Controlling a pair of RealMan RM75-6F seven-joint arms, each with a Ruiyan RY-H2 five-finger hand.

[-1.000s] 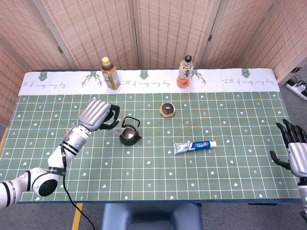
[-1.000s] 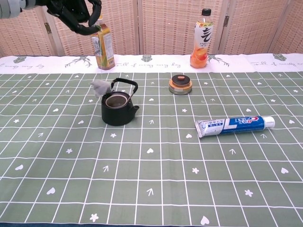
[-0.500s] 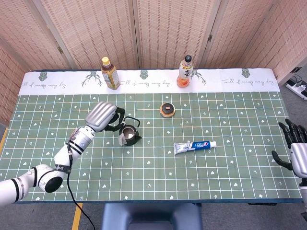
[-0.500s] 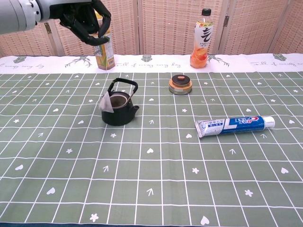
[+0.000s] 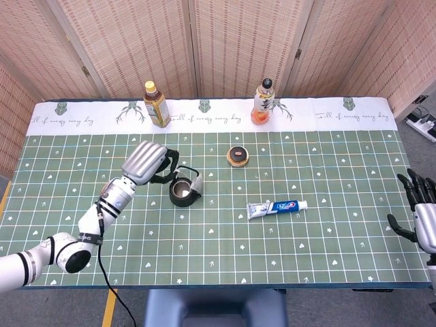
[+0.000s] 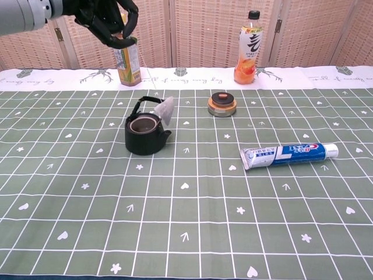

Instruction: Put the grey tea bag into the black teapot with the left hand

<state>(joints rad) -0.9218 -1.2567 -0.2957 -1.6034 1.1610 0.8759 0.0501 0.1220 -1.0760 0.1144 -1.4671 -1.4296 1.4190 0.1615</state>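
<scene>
One step in hand: left hand point(image 6: 105, 20) pinching string above black teapot point(image 6: 144, 133); grey tea bag point(image 6: 165, 110) dangling off rim, right of opening. Next: centre over mouth, lower, release.

Script "Fill of every day" along the tablecloth's white border point(image 5: 320, 117)

The left hand point(image 5: 145, 163) has a ribbed, silver-grey metal back and black fingers point(image 6: 111, 23). Behind it runs a slim silver forearm with dark bands, widening to a white, rounded arm segment ringed in black, and a thin black cable hangs from that arm. The right hand point(image 5: 421, 216) shows black fingers on a pale silver-grey palm and wrist.
</scene>
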